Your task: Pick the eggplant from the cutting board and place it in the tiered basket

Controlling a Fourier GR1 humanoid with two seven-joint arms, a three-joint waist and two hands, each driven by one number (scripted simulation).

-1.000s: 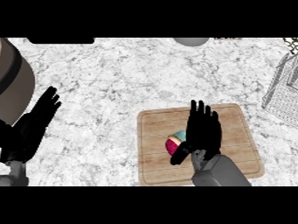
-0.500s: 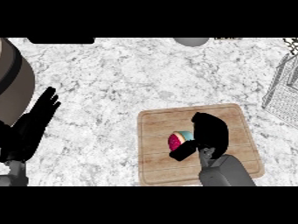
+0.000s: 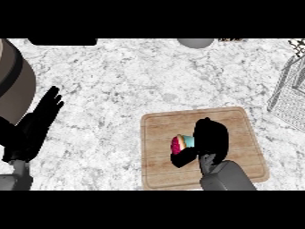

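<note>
The right robot hand (image 3: 211, 136) curls down over the eggplant (image 3: 180, 144), fingers and thumb closed around it, above the middle of the wooden cutting board (image 3: 163, 172), which lies by the table's (image 3: 128, 80) near edge, right of centre. Only a pink-and-teal patch of the eggplant shows at the hand's left side. The wire tiered basket (image 3: 298, 100) stands at the table's right edge, apart from the board. The left robot hand (image 3: 28, 132) rests open, fingers up, near the near left corner, beside a large round brown vessel (image 3: 3, 76).
</note>
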